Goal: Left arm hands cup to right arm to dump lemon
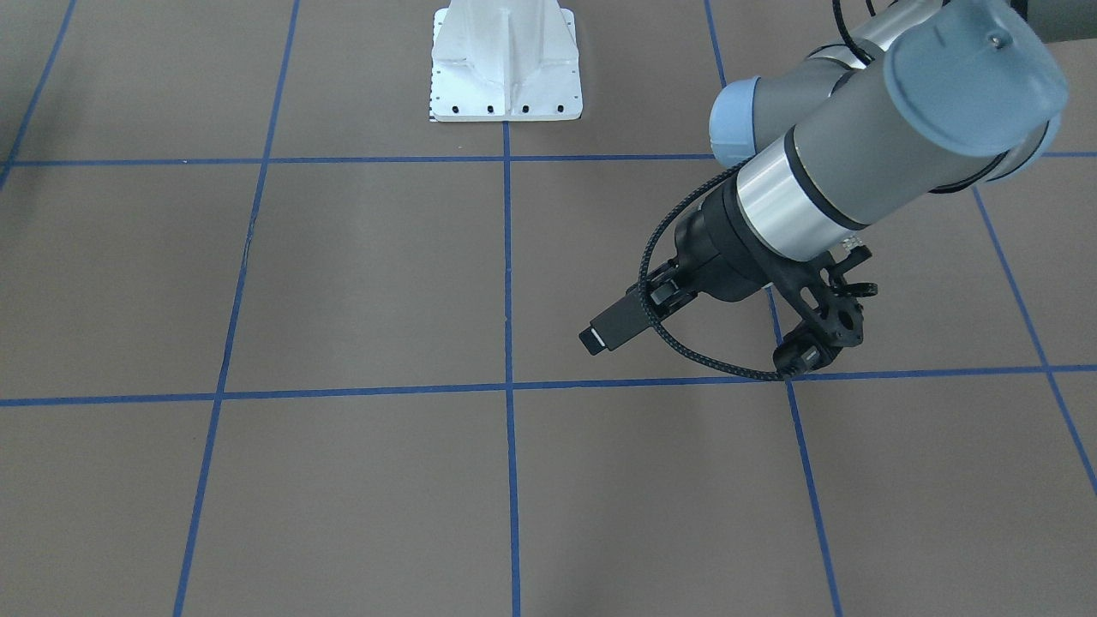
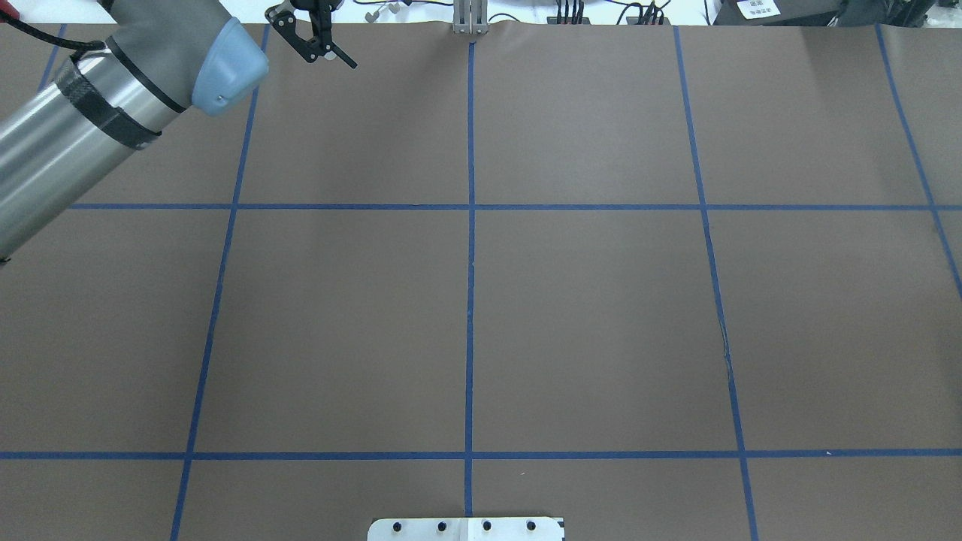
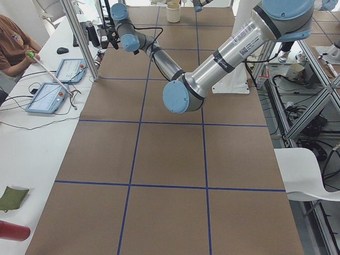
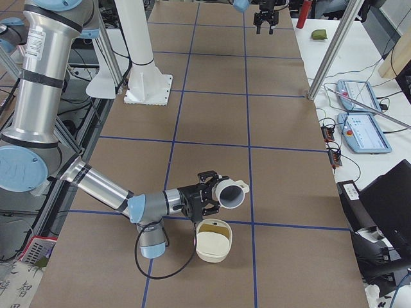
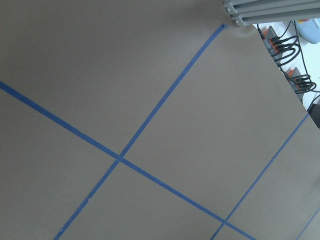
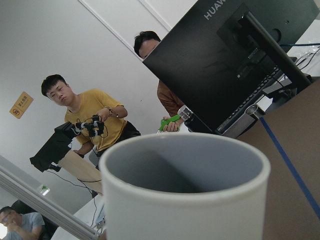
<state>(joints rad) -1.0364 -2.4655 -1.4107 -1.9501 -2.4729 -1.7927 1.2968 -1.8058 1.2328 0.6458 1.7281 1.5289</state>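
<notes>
Cannot tell from the side view how far the right claw point(image 4: 212, 192) is closed; sits right at the cup point(image 4: 232, 195), held tilted, mouth mostly up, close by a cream bowl point(image 4: 214, 249) at the right end of the tabletop point(image 4: 212, 122). Well apart at the left end, left claw point(image 1: 698, 343) apparently spread wide, holding nothing.

Brown table point(image 2: 586, 315) w/ blue tape grid; white base plate point(image 2: 466, 528) at 6 o'clock; cream container point(image 4: 214, 242) twd 3 o'clock end.
</notes>
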